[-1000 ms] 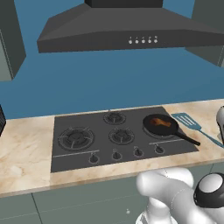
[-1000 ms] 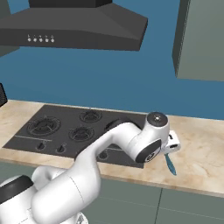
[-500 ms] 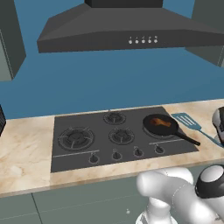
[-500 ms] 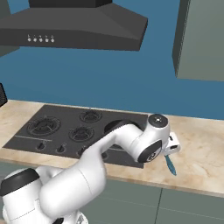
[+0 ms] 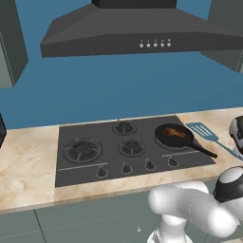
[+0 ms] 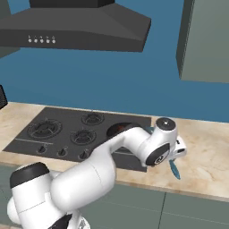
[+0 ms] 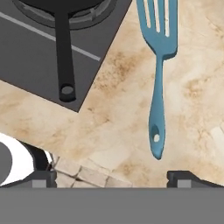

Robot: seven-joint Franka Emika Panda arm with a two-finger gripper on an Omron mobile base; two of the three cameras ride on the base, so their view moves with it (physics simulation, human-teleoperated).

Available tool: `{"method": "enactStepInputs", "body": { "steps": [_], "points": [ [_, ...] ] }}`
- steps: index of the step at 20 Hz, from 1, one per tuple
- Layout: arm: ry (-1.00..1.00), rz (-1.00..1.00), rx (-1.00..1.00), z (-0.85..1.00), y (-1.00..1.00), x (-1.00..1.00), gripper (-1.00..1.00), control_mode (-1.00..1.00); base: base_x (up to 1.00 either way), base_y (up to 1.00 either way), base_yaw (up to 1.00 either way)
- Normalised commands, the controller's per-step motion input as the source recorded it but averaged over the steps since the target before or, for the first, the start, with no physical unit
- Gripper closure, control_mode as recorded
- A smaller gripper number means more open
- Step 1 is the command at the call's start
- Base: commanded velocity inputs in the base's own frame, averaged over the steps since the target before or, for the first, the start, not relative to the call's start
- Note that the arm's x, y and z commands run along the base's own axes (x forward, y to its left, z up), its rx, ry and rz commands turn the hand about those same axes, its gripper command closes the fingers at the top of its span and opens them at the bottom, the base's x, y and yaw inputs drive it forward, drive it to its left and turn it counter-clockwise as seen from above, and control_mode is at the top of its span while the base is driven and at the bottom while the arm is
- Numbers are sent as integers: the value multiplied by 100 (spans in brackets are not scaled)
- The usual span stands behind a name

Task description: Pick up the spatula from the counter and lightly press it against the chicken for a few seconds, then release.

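- Gripper: fingertips spread wide, nothing between them. It hangs above the counter and is not touching it.
- Spatula lies flat on the counter just beside the cooktop's right edge. Blade points toward the back wall, handle toward the front edge. In the hand view the handle end sits between the fingertips, nearer the right one.
- Change over the last second: small. In the right base view the wrist has crept a little toward the right end of the counter, more squarely over the handle. Spatula and pan lie as before.
- Chicken sits in the pan on the right burner; the pan handle points at the front edge, apart from the spatula.
- Reading: alignment phase, nearly settled. Descent, closing on the handle, lift and press all remain.
- Risk: the handle is thin and flat on the stone, so a shallow descent may miss it.
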Motion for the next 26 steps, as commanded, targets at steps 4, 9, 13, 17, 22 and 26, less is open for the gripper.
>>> {"method": "enactStepInputs", "body": {
  "steps": [4, 9, 13, 17, 22, 26],
  "points": [
    [0, 4, 0, -15, -13, 10, -100, -100, 0, 0, 0],
    [0, 5, 0, -19, -14, 12, -100, -100, 0, 0, 0],
    [0, 4, 0, -17, -14, 13, -100, -100, 0, 0, 0],
    [0, 4, 0, -13, -12, 8, -100, -100, 0, 0, 0],
    [4, 1, 0, -10, -1, 13, -100, -100, 0, 0, 0],
    [6, 0, 0, -11, 0, 16, -100, -100, 0, 0, 0]
  ]
}}
